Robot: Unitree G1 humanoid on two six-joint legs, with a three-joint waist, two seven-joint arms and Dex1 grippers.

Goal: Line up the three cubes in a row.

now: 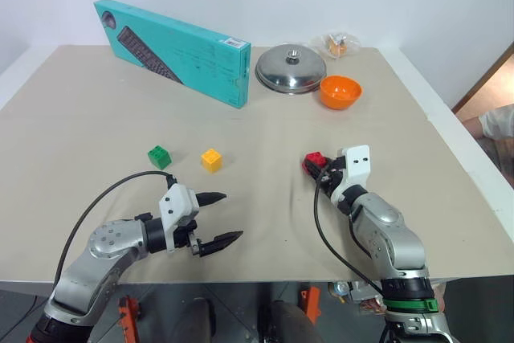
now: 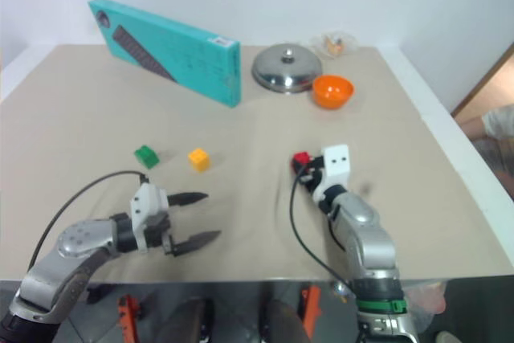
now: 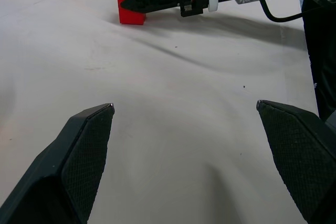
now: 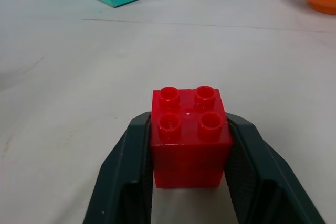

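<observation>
The red studded plastic cube [image 4: 191, 139] sits upright on the beige desk [image 1: 96, 110], right of centre, clamped between the right claw's [image 1: 316, 169] black fingers. The yellow cube [image 1: 211, 159] and green cube [image 1: 159, 157] lie apart to the left. Near them, the left claw [image 1: 218, 218] hovers wide open, empty.

Silver-grey jointed arms, lower frame corners — left arm [image 1: 104, 251], right arm [image 1: 389, 238]. White wrist blocks, black textured fingers [image 3: 84, 150]. Black cable loops each forearm. Green ring low on right arm.
</observation>
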